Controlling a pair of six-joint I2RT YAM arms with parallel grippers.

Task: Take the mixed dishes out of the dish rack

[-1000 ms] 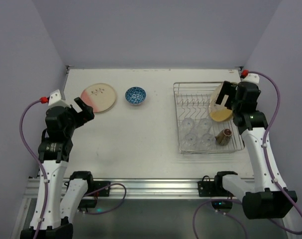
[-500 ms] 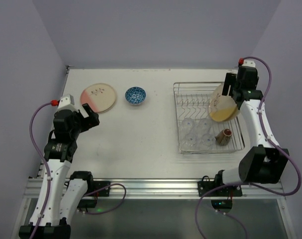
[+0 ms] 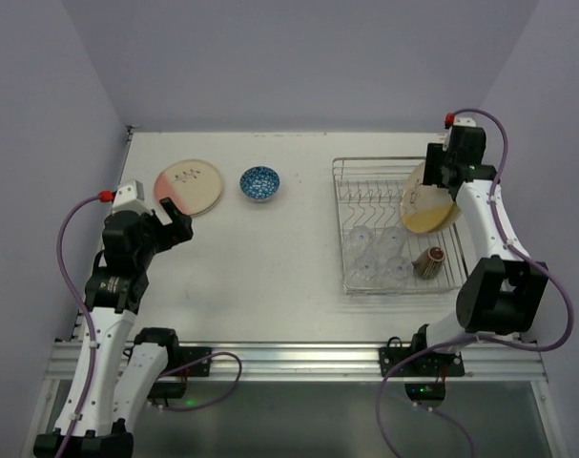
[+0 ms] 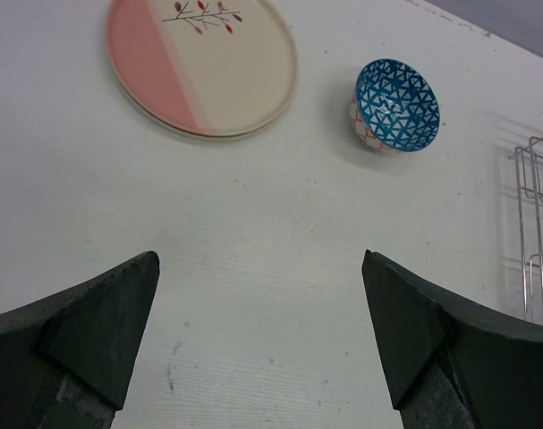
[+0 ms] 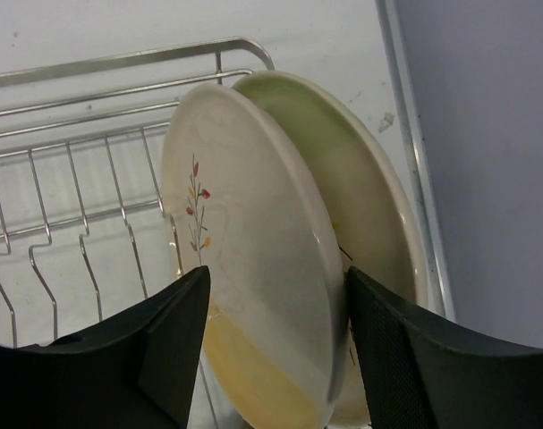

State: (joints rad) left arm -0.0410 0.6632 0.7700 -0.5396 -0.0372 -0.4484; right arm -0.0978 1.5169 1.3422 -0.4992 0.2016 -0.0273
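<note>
Right gripper [image 5: 275, 279] straddling a cream plate [image 5: 253, 223] that is standing in the dish rack [image 3: 340, 205], at the right of the top view.
Its jaws are sitting either side of the plate's rim, with a green plate [image 5: 352, 161] just behind; whether they are pinching cannot be told. The left gripper [image 4: 260, 261] is hanging wide apart, holding nothing, below the pink-and-cream plate [image 4: 204, 63] and blue-patterned bowl [image 4: 398, 105].

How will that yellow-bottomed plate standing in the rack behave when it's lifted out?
Probably rigid and fairly heavy: the plate looks like glazed ceramic. Its glossy surface may slip in the right gripper. Standing on edge close beside a second plate, it could knock that one.
</note>
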